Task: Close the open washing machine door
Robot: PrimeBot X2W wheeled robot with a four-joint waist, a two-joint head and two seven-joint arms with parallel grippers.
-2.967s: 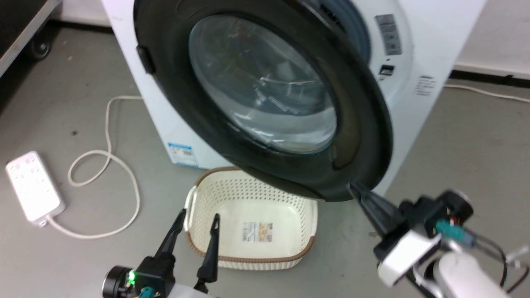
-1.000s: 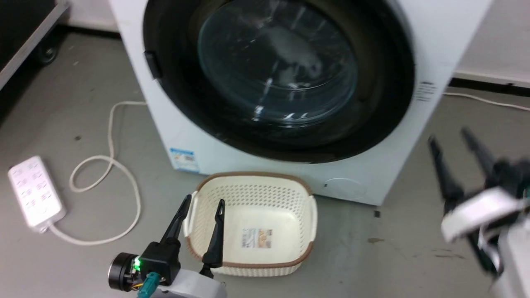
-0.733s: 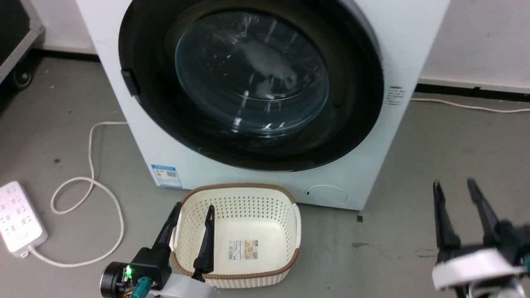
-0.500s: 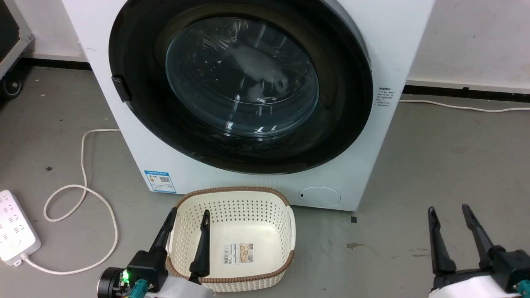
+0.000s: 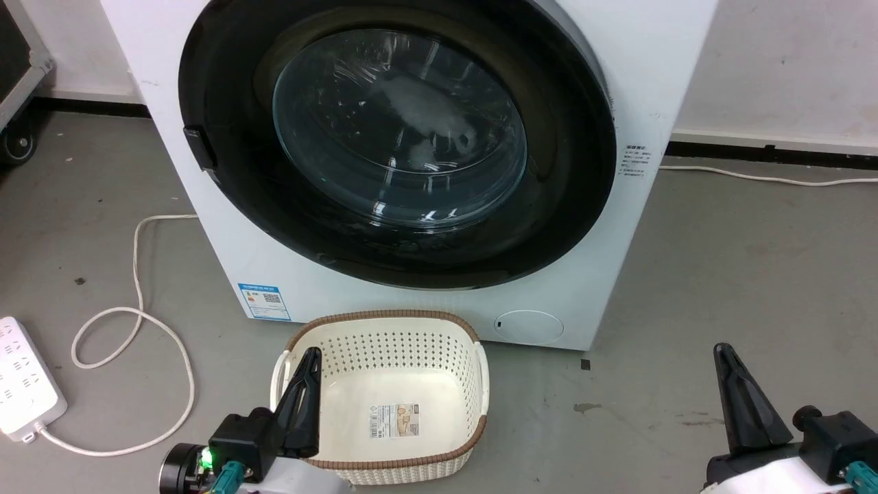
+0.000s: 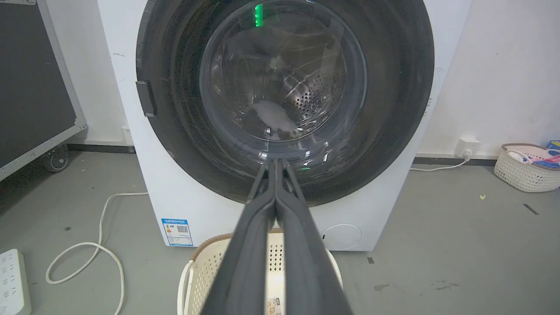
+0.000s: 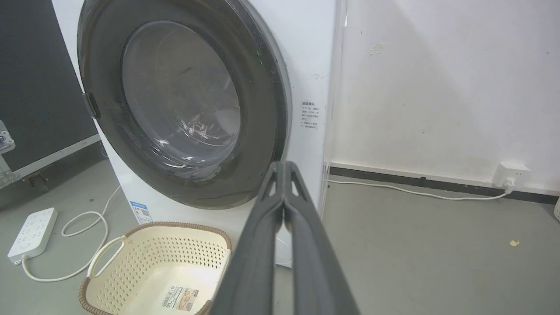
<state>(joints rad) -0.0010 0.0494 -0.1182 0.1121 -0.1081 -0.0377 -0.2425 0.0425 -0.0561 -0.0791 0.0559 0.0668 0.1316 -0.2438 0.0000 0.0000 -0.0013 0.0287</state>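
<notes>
Since the earlier frames the large round glossy black-rimmed washing machine door (image 5: 398, 144) has swung flush onto the white front-loading washing machine (image 5: 384, 312), and the left gripper (image 5: 312, 357) and right gripper (image 5: 724, 353) have pinched closed. Grey concrete floor (image 5: 720, 261), white wall (image 5: 775, 62) behind; machine stands on the floor, cream perforated plastic basket with brown rim (image 5: 411, 363) just before it, white power strip (image 5: 20, 384) far left. Left gripper clenched empty over the basket's left rim, right gripper clenched empty low right; door up ahead, well apart from both.
</notes>
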